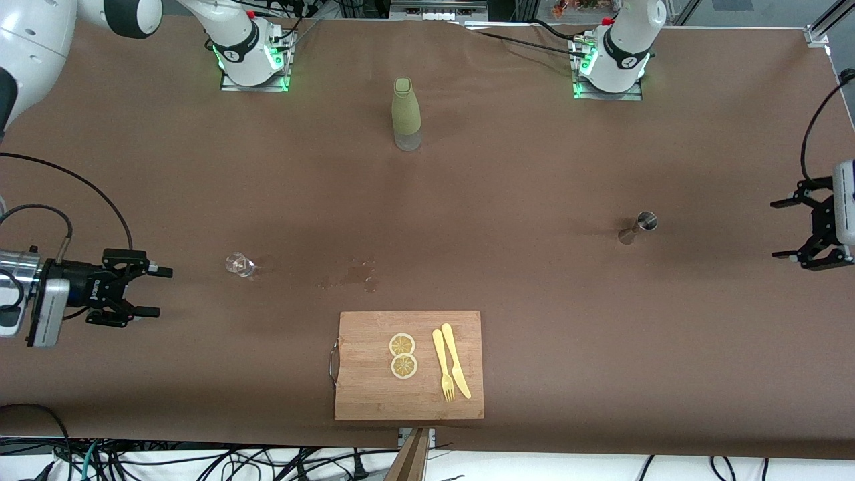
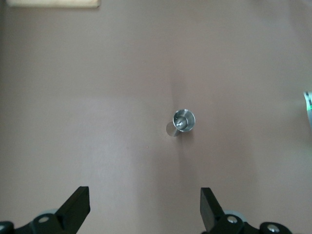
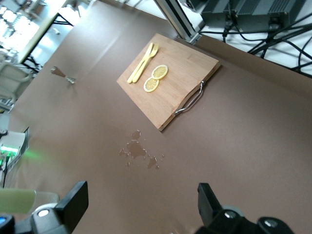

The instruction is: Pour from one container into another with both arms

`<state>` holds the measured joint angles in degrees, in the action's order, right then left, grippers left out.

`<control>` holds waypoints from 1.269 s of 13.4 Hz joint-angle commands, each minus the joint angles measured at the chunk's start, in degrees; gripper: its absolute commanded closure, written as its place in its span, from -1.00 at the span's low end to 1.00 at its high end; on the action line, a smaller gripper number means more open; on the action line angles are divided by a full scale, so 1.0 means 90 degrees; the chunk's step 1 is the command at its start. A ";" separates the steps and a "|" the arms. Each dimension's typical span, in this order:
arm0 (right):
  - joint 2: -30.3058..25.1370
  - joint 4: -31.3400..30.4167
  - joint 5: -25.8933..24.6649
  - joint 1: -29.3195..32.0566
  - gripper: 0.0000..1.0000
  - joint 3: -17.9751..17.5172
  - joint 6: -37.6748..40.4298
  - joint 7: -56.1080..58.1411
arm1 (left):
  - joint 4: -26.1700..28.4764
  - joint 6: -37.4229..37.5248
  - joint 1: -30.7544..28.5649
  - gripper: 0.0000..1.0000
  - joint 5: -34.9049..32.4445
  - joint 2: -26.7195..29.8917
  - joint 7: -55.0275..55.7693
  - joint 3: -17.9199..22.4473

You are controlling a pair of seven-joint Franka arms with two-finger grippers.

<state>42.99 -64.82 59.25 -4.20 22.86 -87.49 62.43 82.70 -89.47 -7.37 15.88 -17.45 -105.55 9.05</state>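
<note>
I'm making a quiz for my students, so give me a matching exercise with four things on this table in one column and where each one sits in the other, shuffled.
Things:
1. jigger
2. glass cup
3. green bottle
4. lemon slices

Places:
A. on the cutting board, beside the yellow fork and knife
B. toward the left arm's end of the table
C. between the two arm bases, farthest from the front camera
D. toward the right arm's end of the table

Pairs: 1-B, 2-D, 3-C, 4-A
</note>
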 commanded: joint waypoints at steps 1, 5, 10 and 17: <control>-0.0420 0.0113 -0.1158 -0.0100 -1.00 -0.0613 -0.0394 -0.1696 | 0.0947 -0.0381 0.0553 -1.00 -0.0999 0.1242 0.2343 -0.0009; -0.1211 0.0064 -0.3492 -0.0090 -1.00 -0.1688 -0.0425 -0.4313 | 0.1152 -0.0787 0.0975 -1.00 -0.1969 0.1606 0.4324 -0.0029; -0.2440 -0.0823 -0.5311 -0.0080 -1.00 -0.1963 0.0286 -0.5228 | 0.1652 -0.1250 0.0965 -1.00 -0.2009 0.1880 0.5149 -0.0029; -0.3341 -0.1079 -0.6755 0.0076 -1.00 -0.1641 0.1802 -0.5052 | 0.0881 0.0485 0.1111 -1.00 -0.1980 0.1968 1.0649 -0.0370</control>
<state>15.76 -71.91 2.90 -3.62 8.36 -71.28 16.54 93.72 -89.38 1.83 -0.55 -0.04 -18.24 6.90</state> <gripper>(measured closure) 0.000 0.000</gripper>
